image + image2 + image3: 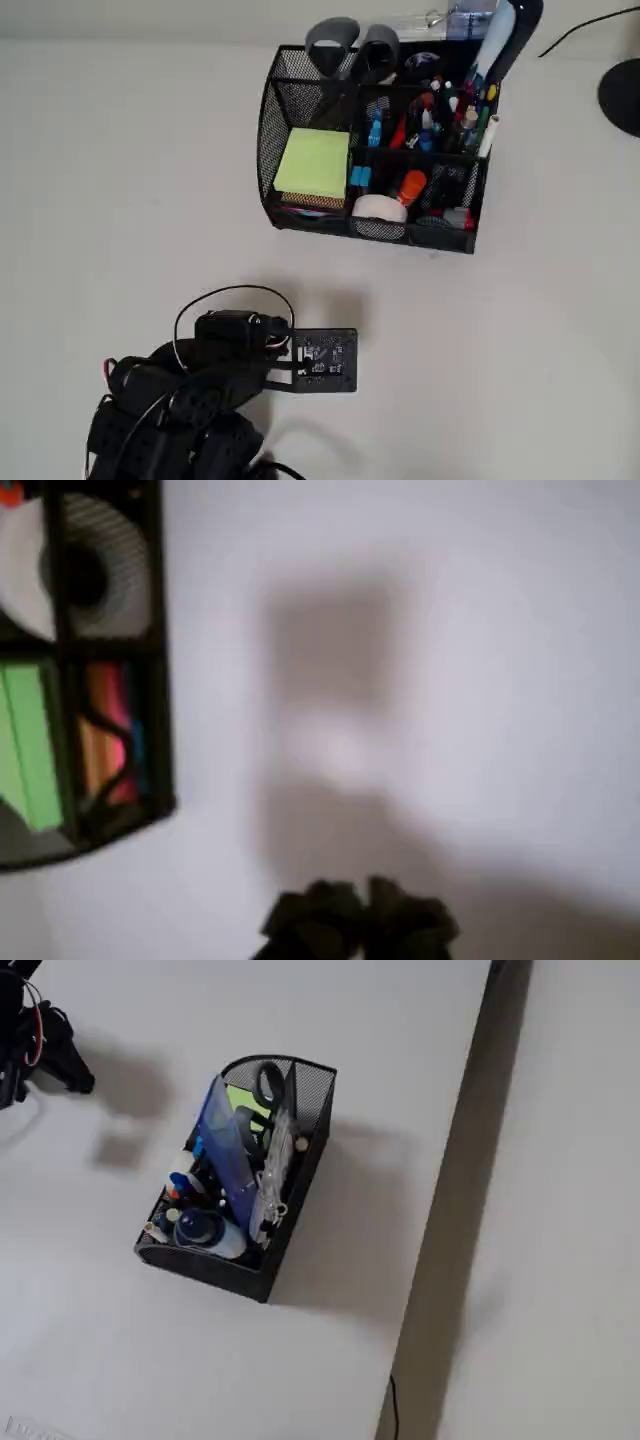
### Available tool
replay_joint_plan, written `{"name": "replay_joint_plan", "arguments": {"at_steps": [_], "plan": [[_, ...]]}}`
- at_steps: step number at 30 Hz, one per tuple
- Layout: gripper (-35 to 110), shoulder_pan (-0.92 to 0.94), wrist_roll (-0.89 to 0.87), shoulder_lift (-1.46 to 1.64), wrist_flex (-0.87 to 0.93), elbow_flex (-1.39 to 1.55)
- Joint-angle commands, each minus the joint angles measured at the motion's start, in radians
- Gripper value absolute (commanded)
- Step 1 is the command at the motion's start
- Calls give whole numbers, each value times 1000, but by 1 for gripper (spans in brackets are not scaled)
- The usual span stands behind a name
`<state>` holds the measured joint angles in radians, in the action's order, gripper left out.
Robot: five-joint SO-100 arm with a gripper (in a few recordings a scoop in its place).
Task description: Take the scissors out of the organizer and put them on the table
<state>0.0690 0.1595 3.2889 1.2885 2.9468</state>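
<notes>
Overhead view: the organizer [375, 140] stands at the far side of the white surface [120, 180], and the scissors [352, 48] stand upright in its far left compartment, grey handles up. Green sticky notes [313, 162] and a tape roll [380, 208] sit in its near compartments. The tool [358, 920], well apart from the organizer, hovers over bare surface; its dark blurred fingertips appear pressed together in the wrist view.
</notes>
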Motion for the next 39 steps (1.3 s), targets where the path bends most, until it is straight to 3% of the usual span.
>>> {"name": "replay_joint_plan", "arguments": {"at_steps": [1,21,30,32,39], "plan": [[0,5,18,0,14,23],[0,5,18,0,14,23],[4,48,46,0,-265,43],[6,77,133,-2,-333,9],[23,75,80,-77,-436,-264]]}}
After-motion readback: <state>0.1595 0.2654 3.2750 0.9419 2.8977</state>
